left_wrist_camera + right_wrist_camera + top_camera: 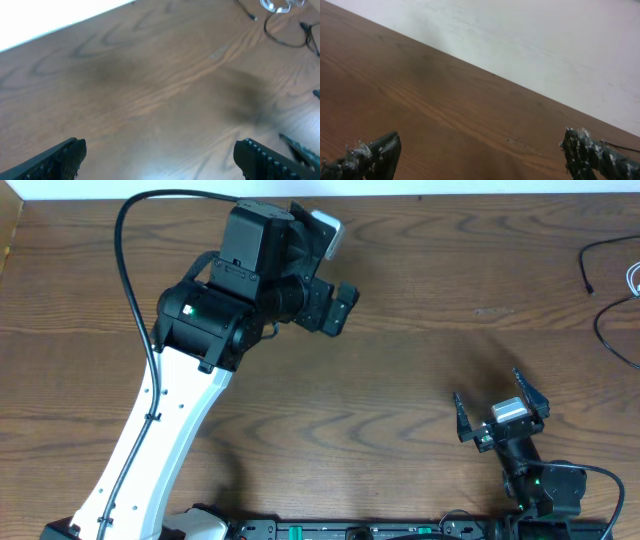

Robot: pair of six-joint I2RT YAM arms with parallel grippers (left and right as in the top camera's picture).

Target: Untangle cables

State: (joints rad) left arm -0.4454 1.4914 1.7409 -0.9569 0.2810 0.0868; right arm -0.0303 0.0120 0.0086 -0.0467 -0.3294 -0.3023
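The cables (606, 292) lie at the far right edge of the table, thin black loops with a bit of white cord (633, 277) cut off by the frame. In the left wrist view the cables (285, 30) show at the top right, far ahead of the fingers. My left gripper (340, 272) hangs over the back middle of the table, pointing right, open and holding nothing (160, 150). Near the front right, my right gripper (497, 402) is open and well short of the cables, with only bare wood between its fingers (481, 142).
The wooden table (420, 340) runs wide between the two grippers. The left arm's thick black cord (135, 270) arcs over the back left. A pale wall (545, 45) lies beyond the table's far edge.
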